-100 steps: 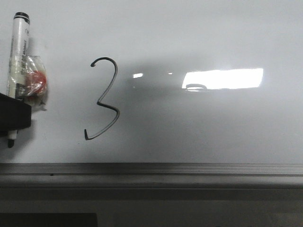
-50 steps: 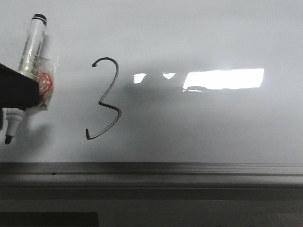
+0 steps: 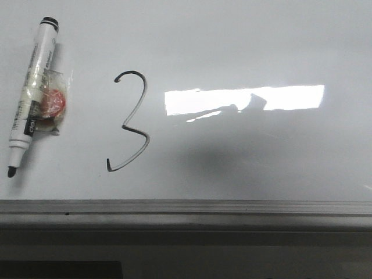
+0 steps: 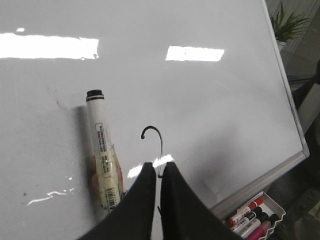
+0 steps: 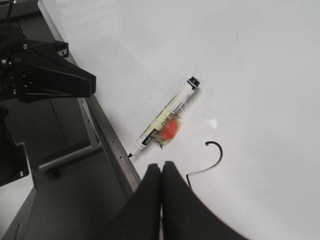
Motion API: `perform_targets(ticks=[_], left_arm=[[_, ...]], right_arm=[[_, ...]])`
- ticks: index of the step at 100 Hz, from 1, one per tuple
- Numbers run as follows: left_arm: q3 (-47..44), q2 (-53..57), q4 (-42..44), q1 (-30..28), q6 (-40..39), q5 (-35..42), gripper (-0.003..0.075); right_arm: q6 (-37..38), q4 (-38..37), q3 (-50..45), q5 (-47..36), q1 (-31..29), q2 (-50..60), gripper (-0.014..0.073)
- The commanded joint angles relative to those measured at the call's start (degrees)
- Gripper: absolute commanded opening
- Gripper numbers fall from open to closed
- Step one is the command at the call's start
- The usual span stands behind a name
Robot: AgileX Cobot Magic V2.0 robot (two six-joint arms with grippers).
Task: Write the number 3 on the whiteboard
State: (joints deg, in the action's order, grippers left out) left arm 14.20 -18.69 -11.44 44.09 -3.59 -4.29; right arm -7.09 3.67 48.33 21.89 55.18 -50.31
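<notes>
The number 3 (image 3: 131,122) stands in thin dark line on the whiteboard (image 3: 250,157), left of centre. A white marker (image 3: 34,99) with a red lump taped to it lies flat on the board left of the 3, tip toward the rail, held by nothing. No gripper shows in the front view. My left gripper (image 4: 159,167) hovers over the board, narrowly open and empty, and hides the lower part of the 3 (image 4: 155,137); the marker (image 4: 104,160) lies beside it. My right gripper (image 5: 161,167) is shut and empty above the board's edge, near the 3 (image 5: 212,155) and the marker (image 5: 165,122).
A grey metal rail (image 3: 186,208) runs along the board's near edge. A bright rectangular glare (image 3: 244,99) lies right of the 3. A tray of spare markers (image 4: 252,217) sits below the board's corner. The left arm's black body (image 5: 45,75) shows off the board's edge.
My left gripper, which held the marker at the left edge, has let it go and left the front view. The marker now lies free on the board. The glare shows wider.
</notes>
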Motion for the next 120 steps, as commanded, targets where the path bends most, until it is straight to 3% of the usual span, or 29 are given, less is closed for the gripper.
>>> perform_targets(ticks=[1,19,38,86,99,111,120], left_arm=[[0.9,3.1,2.8,-0.2,0.4,2.3,-0.002],[-0.4,9.4,10.3,-0.2,0.4,0.2,-0.002],[-0.4,10.3,12.2,-0.2,0.4,-0.5,-0.002],[-0.4,10.3,12.2,-0.2,0.4,-0.6,-0.002],[-0.4,10.3,16.0,-0.5,0.4,-2.1,-0.002],[-0.4,10.3,16.0,-4.1,0.4,-6.4,-0.002],[-0.4,10.3,14.8,-11.3,0.4,-9.1,-0.002]], right_arm=[[0.0,-1.6,-7.1,-14.0,-0.3,6.9,-0.0054],[-0.1,-2.1,-25.5,-29.2,-0.3,20.6,-0.0054],[-0.1,-2.1,-35.3,-34.2,-0.3,29.7,-0.0054],[-0.1,-2.1,-39.4,-33.3,-0.3,31.9,-0.0054],[-0.1,-2.1,-39.4,-33.3,-0.3,31.9,-0.0054],[-0.1,-2.1,-39.4,-33.3,-0.3,31.9,-0.0054],[-0.1,-2.1,-39.4,-33.3,-0.3,31.9,-0.0054]])
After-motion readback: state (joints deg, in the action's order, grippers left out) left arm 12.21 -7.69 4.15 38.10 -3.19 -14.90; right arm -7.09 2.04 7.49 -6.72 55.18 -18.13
